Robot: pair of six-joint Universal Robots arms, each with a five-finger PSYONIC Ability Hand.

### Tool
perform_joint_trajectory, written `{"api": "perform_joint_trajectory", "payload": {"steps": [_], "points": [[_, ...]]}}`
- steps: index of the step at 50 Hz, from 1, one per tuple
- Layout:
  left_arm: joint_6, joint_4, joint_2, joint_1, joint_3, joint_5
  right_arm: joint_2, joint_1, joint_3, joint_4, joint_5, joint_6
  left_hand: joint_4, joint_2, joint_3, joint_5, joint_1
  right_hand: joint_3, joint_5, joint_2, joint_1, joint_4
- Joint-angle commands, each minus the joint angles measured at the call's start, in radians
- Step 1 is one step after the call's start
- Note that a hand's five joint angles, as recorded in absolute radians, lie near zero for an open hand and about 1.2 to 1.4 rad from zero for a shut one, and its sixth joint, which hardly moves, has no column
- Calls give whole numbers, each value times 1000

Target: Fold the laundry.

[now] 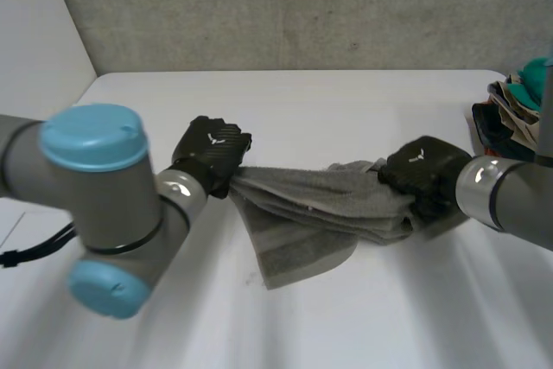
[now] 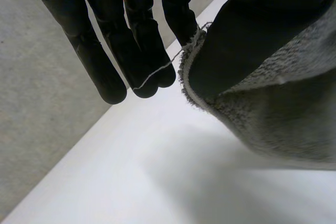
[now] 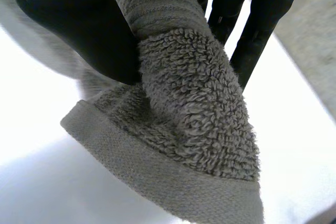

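A grey towel (image 1: 315,205) is stretched between my two hands above the white table (image 1: 346,110), and a loose flap hangs from its middle. My left hand (image 1: 212,155) holds the towel's left end. In the left wrist view the thumb (image 2: 252,35) pinches the towel's frayed edge (image 2: 273,108) against a finger, while the other fingers (image 2: 105,61) stay straight beside it. My right hand (image 1: 423,174) grips the towel's right end. In the right wrist view its thumb (image 3: 89,30) and fingers (image 3: 252,24) clamp a bunched fold of the towel (image 3: 194,103), whose hemmed corner hangs below.
A pile of mixed clothes (image 1: 514,118) lies at the table's right edge. A grey wall (image 1: 302,6) runs along the far side of the table. Bare tabletop stretches in front of and behind the towel.
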Motion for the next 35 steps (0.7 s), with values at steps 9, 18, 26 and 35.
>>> {"api": "perform_joint_trajectory", "payload": {"steps": [9, 18, 26, 35], "points": [[218, 582, -29, -11, 396, -62, 17, 43, -130, -1100, 21, 80, 197, 202, 203, 237, 253, 202, 230, 220, 309, 194], [240, 546, 55, -19, 175, -60, 92, 42, -191, -970, 15, 224, 197, 202, 203, 237, 253, 202, 230, 220, 309, 194], [235, 458, 37, -25, -116, -65, 199, 32, -191, -548, 19, 241, 197, 202, 203, 237, 253, 202, 230, 220, 309, 194], [191, 405, -51, -134, -247, -60, 224, 40, -53, -318, 32, 172, 134, 139, 140, 174, 190, 202, 230, 220, 309, 194]]}}
